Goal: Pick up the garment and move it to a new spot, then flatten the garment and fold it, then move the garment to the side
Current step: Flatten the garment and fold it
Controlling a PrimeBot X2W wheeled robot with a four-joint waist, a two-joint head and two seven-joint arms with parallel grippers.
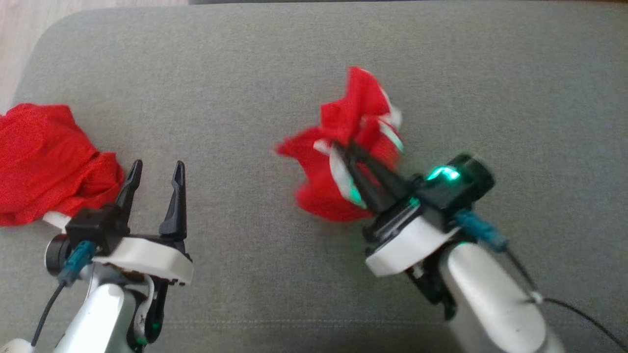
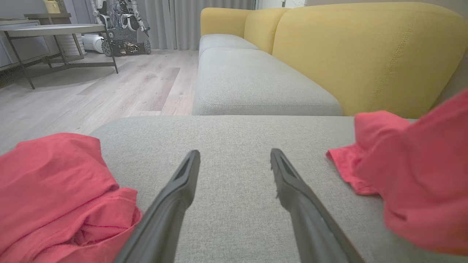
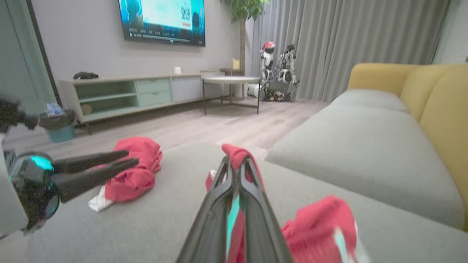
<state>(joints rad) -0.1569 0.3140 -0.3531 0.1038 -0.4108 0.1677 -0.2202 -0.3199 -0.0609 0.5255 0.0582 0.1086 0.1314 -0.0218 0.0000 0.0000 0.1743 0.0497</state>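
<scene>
Your right gripper (image 1: 345, 147) is clamped on the blurred red garment (image 1: 343, 117), its shape hard to read, while your left gripper (image 1: 157, 169) stands wide over the grey cushion (image 1: 274, 73), wood floor (image 1: 19, 29) beyond.

Your robot's forearms (image 1: 495, 299) are smooth white shells ending in long, dark, tapered fingers (image 1: 175, 201). A teal connector (image 1: 483, 230) with a black cable (image 1: 579, 314) plugs into each wrist; green lights (image 1: 444, 173) glow.

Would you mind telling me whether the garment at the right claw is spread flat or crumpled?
Crumpled: the red garment stands in bunched, uneven folds, pinched by the shut right claw, with no flat panel showing.
</scene>
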